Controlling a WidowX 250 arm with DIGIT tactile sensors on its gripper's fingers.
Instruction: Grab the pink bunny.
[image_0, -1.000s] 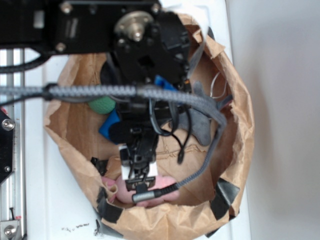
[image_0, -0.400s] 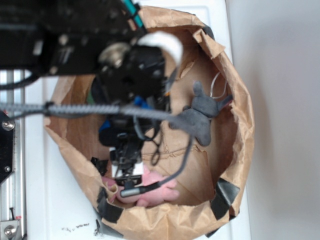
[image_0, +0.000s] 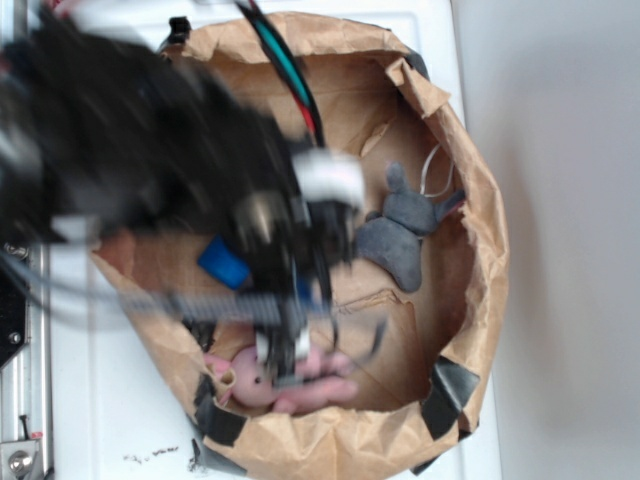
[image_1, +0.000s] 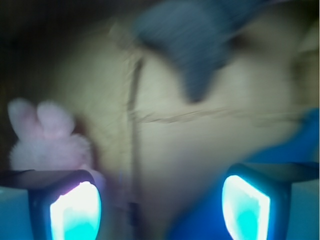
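The pink bunny lies at the near rim inside the brown paper bag; its ears and fluffy head show at the left of the wrist view. My gripper hangs right above the bunny, blurred by motion. Seen from the wrist, the gripper is open, with only bag floor and a blue thing between the two glowing pads. The bunny sits just beyond the left pad, not between the jaws.
A grey plush animal lies at the bag's right side, also seen as a grey shape at the top of the wrist view. A blue object rests left of centre. Black tape patches hold the bag's rim.
The arm has swung left and lower, uncovering the grey plush. The gripper has stayed over the pink bunny, which now shows its face more fully.
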